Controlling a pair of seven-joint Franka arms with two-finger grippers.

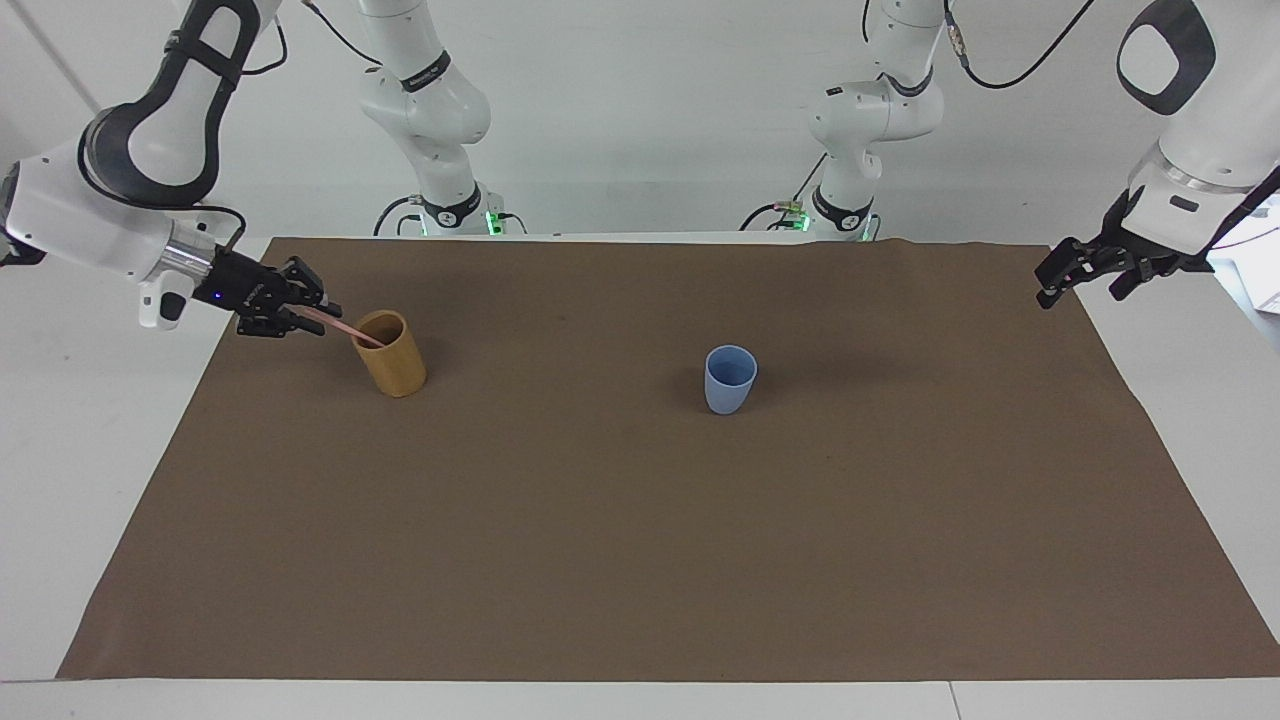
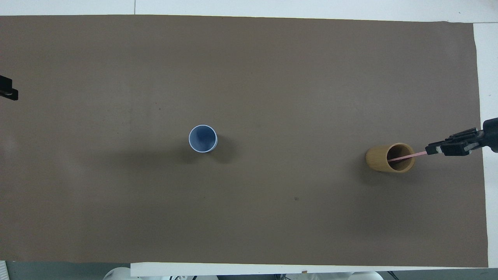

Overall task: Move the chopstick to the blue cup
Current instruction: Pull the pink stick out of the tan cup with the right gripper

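The thin pale pink chopstick (image 1: 343,331) leans out of the tall tan-yellow cylindrical cup (image 1: 393,353), upper left of the facing view, its long axis rising into the right gripper (image 1: 312,312), whose fingertips are still closing on its top end. The small light-blue plastic cup (image 1: 730,378) stands mid-frame. The left gripper (image 1: 1062,277) waits at upper right, jaws wide, holding nothing.
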